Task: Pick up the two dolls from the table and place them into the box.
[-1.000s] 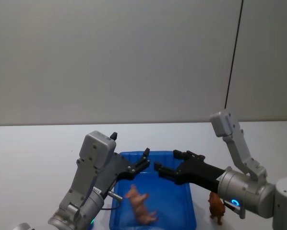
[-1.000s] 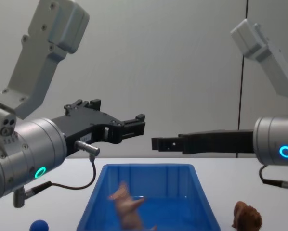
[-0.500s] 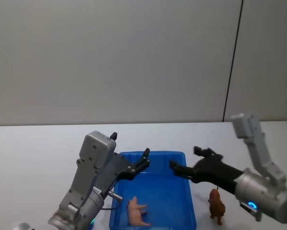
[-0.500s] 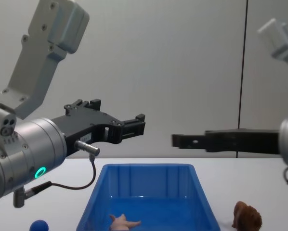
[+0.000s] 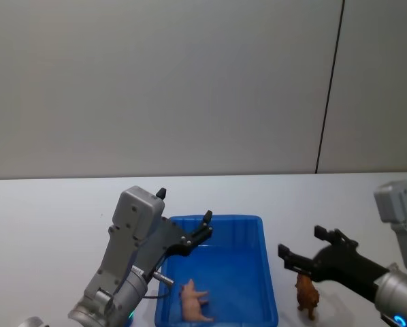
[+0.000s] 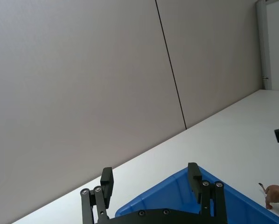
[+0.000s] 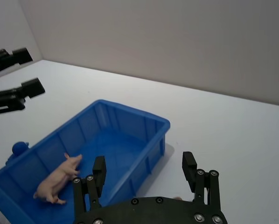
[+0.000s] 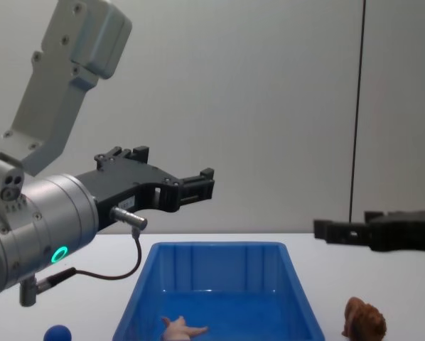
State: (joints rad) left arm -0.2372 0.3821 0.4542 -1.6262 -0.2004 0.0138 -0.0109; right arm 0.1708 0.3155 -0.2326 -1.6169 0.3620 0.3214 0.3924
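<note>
Right gripper spread and empty, poised above the brown doll it has yet to pick up.

Nearest the robot, the brown doll stands upright on the table just right of the box, apart from its wall. The right gripper's fingertips reach a little beyond it and toward the box, so the doll lies below and slightly back toward the robot. By my reading the coming move is a short pull back, then straight down. Which way the doll's body runs I cannot tell, so wrist turn is a guess. This arm is clearly the nearer one. The pink doll lies on its side in the box's near end. Farther on, the left gripper hovers open and empty over the box's left side.
</note>
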